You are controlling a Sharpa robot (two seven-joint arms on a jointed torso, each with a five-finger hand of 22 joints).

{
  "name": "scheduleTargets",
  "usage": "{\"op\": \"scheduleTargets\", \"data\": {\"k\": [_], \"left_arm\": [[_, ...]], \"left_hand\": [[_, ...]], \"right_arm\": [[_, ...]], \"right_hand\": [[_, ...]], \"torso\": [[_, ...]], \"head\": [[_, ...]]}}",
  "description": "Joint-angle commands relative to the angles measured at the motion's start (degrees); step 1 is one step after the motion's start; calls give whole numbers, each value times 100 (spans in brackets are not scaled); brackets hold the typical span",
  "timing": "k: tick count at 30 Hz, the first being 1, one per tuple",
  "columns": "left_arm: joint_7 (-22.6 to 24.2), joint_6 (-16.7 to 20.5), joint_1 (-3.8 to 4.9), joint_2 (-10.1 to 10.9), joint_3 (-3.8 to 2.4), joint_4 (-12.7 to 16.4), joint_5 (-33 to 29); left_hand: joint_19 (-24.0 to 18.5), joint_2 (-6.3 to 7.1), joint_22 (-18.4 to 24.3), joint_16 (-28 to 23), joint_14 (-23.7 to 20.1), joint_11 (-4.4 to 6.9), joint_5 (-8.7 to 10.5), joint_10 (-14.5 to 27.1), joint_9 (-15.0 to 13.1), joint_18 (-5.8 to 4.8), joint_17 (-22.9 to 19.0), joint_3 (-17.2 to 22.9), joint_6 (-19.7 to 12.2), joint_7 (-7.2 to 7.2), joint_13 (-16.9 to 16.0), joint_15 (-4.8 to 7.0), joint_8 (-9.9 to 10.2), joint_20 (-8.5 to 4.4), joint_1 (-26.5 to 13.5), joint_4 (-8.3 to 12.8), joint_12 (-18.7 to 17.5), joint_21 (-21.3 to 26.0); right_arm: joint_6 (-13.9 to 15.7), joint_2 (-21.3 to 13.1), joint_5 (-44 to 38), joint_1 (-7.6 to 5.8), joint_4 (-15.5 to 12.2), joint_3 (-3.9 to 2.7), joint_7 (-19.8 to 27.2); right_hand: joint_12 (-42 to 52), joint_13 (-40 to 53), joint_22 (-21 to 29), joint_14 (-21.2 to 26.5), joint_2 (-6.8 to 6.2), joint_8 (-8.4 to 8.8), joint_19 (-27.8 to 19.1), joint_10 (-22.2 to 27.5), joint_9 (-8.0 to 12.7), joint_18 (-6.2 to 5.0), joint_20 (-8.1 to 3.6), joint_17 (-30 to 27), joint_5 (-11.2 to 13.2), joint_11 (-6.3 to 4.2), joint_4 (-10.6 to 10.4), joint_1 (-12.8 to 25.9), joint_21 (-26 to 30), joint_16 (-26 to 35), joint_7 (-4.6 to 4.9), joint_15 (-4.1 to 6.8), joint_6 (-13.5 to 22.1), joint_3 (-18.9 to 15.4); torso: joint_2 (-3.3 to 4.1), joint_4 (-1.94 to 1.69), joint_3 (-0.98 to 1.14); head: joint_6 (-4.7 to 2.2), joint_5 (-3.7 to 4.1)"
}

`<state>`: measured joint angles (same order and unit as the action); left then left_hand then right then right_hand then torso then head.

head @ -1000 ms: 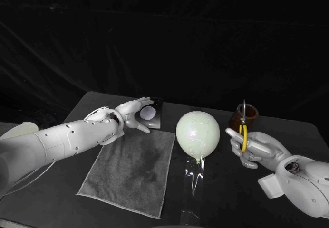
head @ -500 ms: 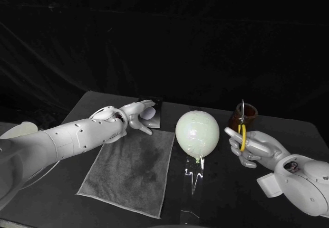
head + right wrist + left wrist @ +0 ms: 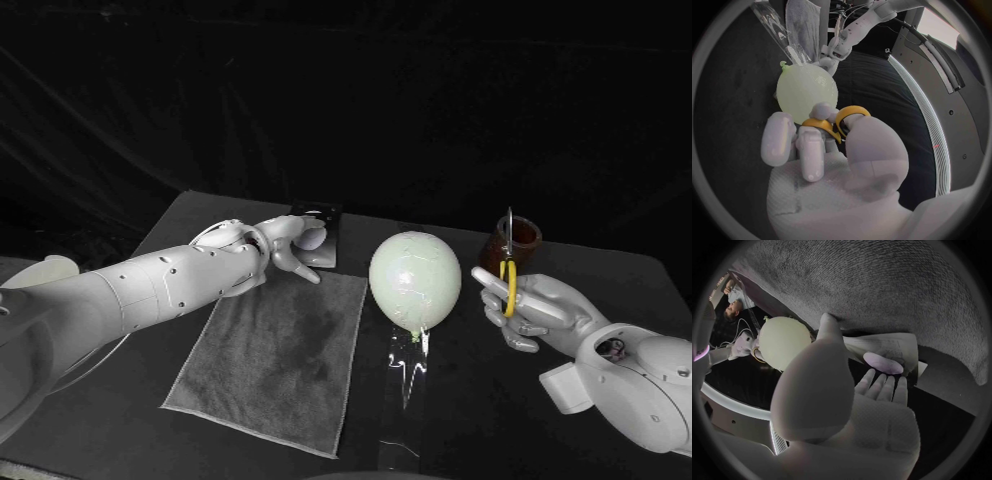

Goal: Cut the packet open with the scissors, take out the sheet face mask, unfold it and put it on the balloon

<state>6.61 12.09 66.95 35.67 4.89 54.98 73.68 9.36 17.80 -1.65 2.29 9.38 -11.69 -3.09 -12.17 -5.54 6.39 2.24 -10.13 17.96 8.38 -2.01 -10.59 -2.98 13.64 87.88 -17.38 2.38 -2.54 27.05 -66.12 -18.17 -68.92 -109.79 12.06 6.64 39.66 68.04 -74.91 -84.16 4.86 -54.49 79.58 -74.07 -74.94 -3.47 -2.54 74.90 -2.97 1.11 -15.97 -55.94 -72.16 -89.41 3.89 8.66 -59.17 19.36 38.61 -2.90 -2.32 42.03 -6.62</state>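
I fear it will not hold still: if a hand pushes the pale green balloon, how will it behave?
The pale green balloon is probably very light and may sway or tip, since it seems to sit knot-down on a thin clear stand. Its smooth, shiny skin looks slippery.

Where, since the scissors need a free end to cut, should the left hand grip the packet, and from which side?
Probably the long edge of the packet nearest the left hand, coming from above: it lies flat and thin on the table past the towel, so only an edge can be pinched. That leaves its ends free for the scissors in the right hand.
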Motion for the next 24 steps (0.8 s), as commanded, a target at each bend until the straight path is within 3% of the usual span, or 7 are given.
{"op": "scheduleTargets", "data": {"k": [1, 8, 12, 15, 16, 18, 24], "left_arm": [[-260, -294, -25, -16, 14, 20, 75], [-309, -325, -25, -11, 9, 10, 16], [-318, -332, -25, -15, 8, 6, -3], [-319, -333, -25, -20, 7, 3, -9], [-319, -334, -25, -22, 7, 2, -11], [-320, -334, -25, -26, 7, 1, -13], [-326, -351, -25, -38, 7, -7, -10]], "left_hand": [[40, -7, -20, 51, 99, -49, -25, -98, -24, 53, 23, 68, 91, 587, -14, -56, -46, 83, 73, 6, 41, -15], [145, -47, -45, 128, 305, -181, -29, -354, -95, 75, 72, 450, 333, 719, -40, -171, -135, 186, 143, 11, 103, -61], [173, -73, -52, 144, 354, -194, -28, -421, -114, 87, 84, 591, 395, 732, -40, -184, -159, 208, 169, 6, 109, -75], [211, -206, -61, 163, 417, -202, -12, -515, -142, 102, 100, 1003, 482, 739, -39, -191, -193, 227, 246, 11, 115, -94], [230, -337, -67, 172, 455, -198, 1, -579, -161, 114, 109, 1252, 541, 736, -36, -187, -217, 235, 292, 16, 115, -106], [247, -470, -72, 175, 481, -191, 4, -625, -179, 127, 116, 1515, 592, 727, -25, -181, -240, 240, 344, 21, 98, -119], [260, -762, -77, 167, 520, -162, 24, -743, -228, 152, 128, 2039, 729, 686, -21, -160, -300, 243, 489, 46, 52, -138]], "right_arm": [[-107, 0, -64, 2, -11, -3, 65], [-101, -5, -65, 2, -6, -3, 66], [-99, -6, -65, 2, -7, -3, 65], [-98, -7, -65, 2, -8, -3, 66], [-97, -7, -65, 2, -8, -3, 66], [-96, -7, -65, 2, -9, -3, 66], [-93, -8, -65, 2, -12, -3, 68]], "right_hand": [[5034, 2196, -509, -574, 454, -2491, 2, -1593, -1104, -72, 6, 1461, -12, -837, 4, 194, -12, -35, -798, 70, -2257, 18], [5034, 2196, -513, -573, 455, -2498, 7, -1593, -1108, -71, 7, 1456, -15, -837, 8, 183, -19, -33, -798, 70, -2264, 20], [5034, 2196, -513, -573, 455, -2498, 7, -1593, -1108, -71, 7, 1456, -15, -837, 8, 183, -19, -33, -798, 70, -2264, 20], [5034, 2196, -513, -573, 455, -2498, 7, -1593, -1108, -71, 7, 1456, -15, -837, 8, 183, -19, -33, -798, 70, -2264, 20], [5034, 2196, -513, -573, 455, -2498, 7, -1593, -1108, -71, 7, 1456, -15, -837, 8, 183, -19, -33, -798, 70, -2264, 20], [5034, 2196, -513, -573, 455, -2498, 7, -1593, -1108, -71, 7, 1456, -15, -837, 8, 183, -19, -33, -798, 70, -2264, 20], [5034, 2196, -513, -573, 455, -2498, 7, -1593, -1108, -71, 7, 1456, -15, -837, 8, 183, -19, -33, -798, 70, -2264, 20]], "torso": [[1, -1, 2], [1, 0, 2], [0, -2, 0], [1, -1, 1], [1, -1, 2], [0, -3, 4], [-1, 1, 2]], "head": [[9, -1], [12, 4], [18, 8], [26, 6], [30, 5], [30, 7], [43, 2]]}}
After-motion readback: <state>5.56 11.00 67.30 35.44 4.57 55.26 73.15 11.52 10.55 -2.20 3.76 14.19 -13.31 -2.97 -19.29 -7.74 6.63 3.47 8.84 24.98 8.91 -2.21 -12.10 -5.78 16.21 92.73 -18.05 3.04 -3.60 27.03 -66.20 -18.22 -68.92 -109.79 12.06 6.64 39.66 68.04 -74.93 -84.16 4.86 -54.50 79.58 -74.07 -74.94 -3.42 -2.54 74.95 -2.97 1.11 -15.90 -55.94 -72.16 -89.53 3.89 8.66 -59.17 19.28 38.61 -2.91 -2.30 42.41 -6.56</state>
